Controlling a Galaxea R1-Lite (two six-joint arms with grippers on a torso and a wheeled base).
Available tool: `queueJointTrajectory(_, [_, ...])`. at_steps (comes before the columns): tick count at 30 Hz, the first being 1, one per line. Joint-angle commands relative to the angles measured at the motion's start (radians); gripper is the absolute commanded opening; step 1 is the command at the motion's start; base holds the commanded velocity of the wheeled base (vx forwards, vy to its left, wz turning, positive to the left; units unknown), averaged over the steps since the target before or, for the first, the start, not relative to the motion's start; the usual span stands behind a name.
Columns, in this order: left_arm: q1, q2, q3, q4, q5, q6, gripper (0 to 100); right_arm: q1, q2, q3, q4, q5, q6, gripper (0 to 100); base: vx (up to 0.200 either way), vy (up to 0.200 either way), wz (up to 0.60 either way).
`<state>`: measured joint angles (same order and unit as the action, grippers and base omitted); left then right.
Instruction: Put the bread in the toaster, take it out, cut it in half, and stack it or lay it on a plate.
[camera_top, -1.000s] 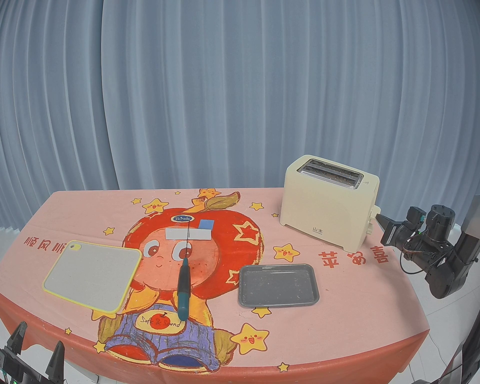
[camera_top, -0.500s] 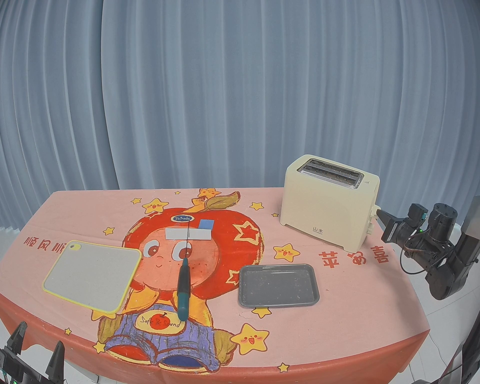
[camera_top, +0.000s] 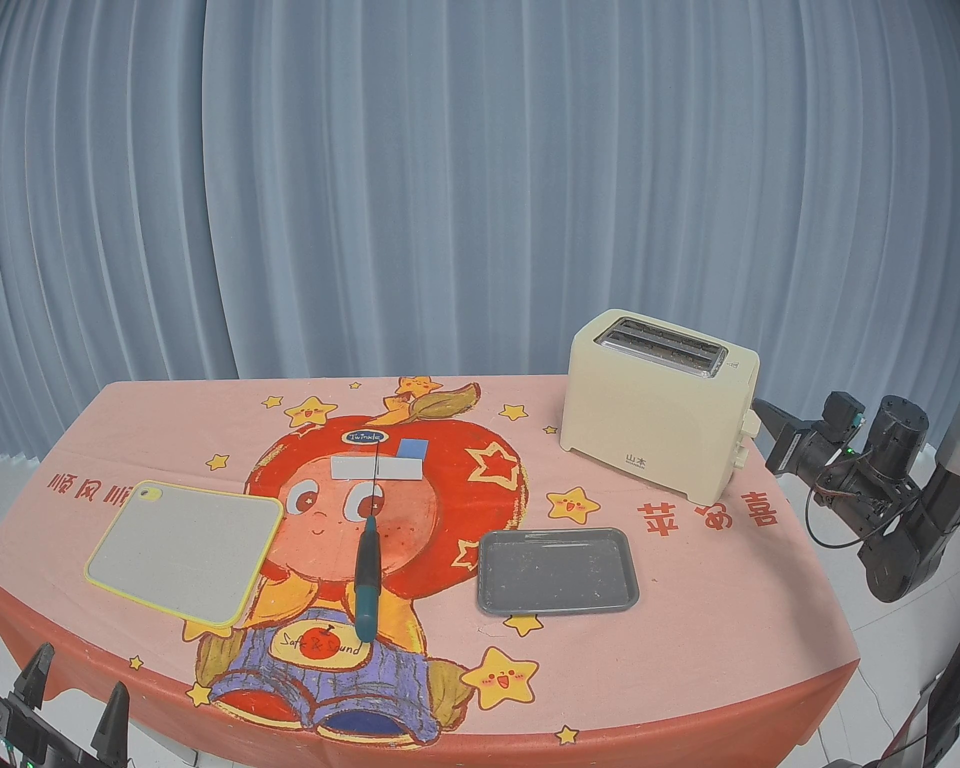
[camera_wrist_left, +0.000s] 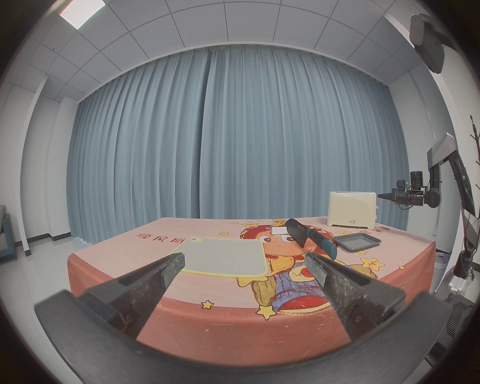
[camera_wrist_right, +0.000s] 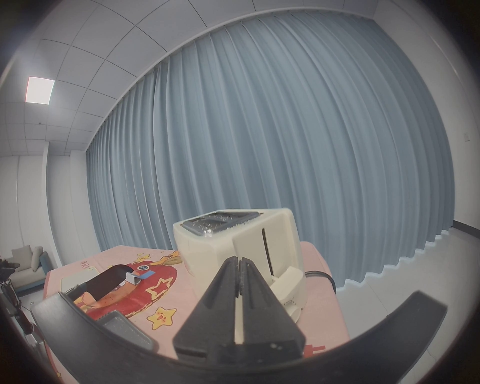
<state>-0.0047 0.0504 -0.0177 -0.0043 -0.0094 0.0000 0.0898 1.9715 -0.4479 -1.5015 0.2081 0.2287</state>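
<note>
Table under a pink cartoon cloth (camera_top: 700, 620), blue curtain behind. The left gripper (camera_wrist_left: 243, 261) hangs at the near edge, jaws wide and empty. The cutting board (camera_top: 185, 550), knife (camera_top: 367, 585) and tray (camera_top: 557, 570) lie beyond it. The right gripper (camera_wrist_right: 239, 262), fingers pressed together and holding nothing, points at the toaster (camera_top: 655, 415), its tip just short of the lever (camera_wrist_right: 292, 282). Something brown in the slot is probably the bread (camera_top: 662, 346). Recommended: lift the closed tip clear of the lowered lever and wait for the toast, without shoving the toaster sideways.
</note>
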Motion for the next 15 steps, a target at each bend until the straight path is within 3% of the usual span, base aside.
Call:
queueJointTrajectory(1, [0.000,0.000,0.018,0.000,0.000,0.000,100,0.004,-0.039,0.006,-0.002,0.001,0.000,0,0.000,0.000,0.00])
queueJointTrajectory(9, [-0.001,0.000,0.018,0.000,0.000,0.000,100,-0.001,-0.045,0.006,-0.005,0.007,-0.002,0,0.000,0.000,0.00])
queueJointTrajectory(11, [0.000,0.000,0.018,0.000,0.002,0.000,100,-0.004,-0.048,0.012,-0.006,0.043,0.001,0,0.000,0.000,0.00])
queueJointTrajectory(15, [0.000,0.000,0.018,0.000,0.000,0.000,100,0.002,-0.063,0.026,-0.006,0.053,-0.002,0,0.000,0.000,0.00])
